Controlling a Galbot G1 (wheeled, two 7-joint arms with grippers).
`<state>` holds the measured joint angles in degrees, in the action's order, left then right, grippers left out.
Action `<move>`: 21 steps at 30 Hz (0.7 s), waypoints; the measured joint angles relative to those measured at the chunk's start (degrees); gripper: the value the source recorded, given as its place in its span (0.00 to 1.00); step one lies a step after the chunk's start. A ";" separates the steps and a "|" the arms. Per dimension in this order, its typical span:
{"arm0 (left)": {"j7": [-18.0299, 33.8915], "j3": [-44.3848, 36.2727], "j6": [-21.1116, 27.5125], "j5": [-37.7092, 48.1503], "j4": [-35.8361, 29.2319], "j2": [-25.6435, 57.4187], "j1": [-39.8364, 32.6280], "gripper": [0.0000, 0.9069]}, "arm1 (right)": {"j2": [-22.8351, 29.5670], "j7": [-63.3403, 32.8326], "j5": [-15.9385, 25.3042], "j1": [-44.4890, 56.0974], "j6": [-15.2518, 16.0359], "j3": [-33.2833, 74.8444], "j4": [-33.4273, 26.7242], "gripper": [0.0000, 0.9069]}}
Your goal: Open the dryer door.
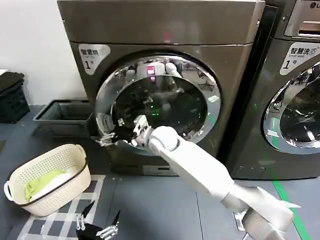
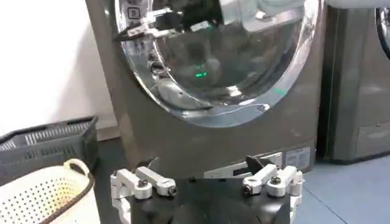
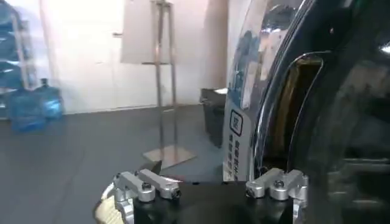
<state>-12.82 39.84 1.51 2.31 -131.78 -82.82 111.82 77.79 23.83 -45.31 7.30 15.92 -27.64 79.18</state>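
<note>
door: dryer door is sitting on the front of the left machine, the dryer; chrome rim, dark glass. It is looking slightly ajar at its left edge, judging by the gap behind the rim in the right wrist view, but I can't be sure.
right arm: reaching up and left across the glass, putting the right pincer at the door's lower-left rim, by the latch side.
right pincer state: fingers standing apart in the right wrist view, clamping nothing; the rim edge is just beside them. Probably placed there to hook behind the rim, since that is the side that swings out.
left arm: parked low in front of the dryer; left pincer hanging near the floor, fingers spread, holding nothing. Staying clear of the door's swing, I'd guess.
step: judging it as getting a purchase on the rim, pull not finished.
risk: chrome is slick; fingers could be slipping off.
clutter: white basket on the floor at left, grey crate beside the dryer, both near the door's arc.
</note>
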 joint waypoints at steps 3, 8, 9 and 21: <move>0.00 1.00 0.74 0.89 -0.43 0.22 0.04 1.00 | -1.47 0.56 -0.81 0.30 0.02 -0.27 2.18 1.00; 0.04 3.78 2.25 3.35 -1.08 0.65 -0.66 1.00 | -3.50 1.28 -2.00 0.83 0.22 -0.60 5.24 1.00; -0.04 4.32 2.49 3.98 -1.19 0.71 -0.84 1.00 | -4.06 1.66 -2.42 1.04 0.34 -0.63 6.01 1.00; -1.54 13.96 8.45 14.30 -1.14 3.52 -5.51 1.00 | -9.91 5.09 -4.81 3.37 0.88 -0.52 13.37 1.00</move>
<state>-14.35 53.80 9.95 16.61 -132.92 -79.30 106.31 67.89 28.92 -50.12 10.67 16.80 -28.16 92.55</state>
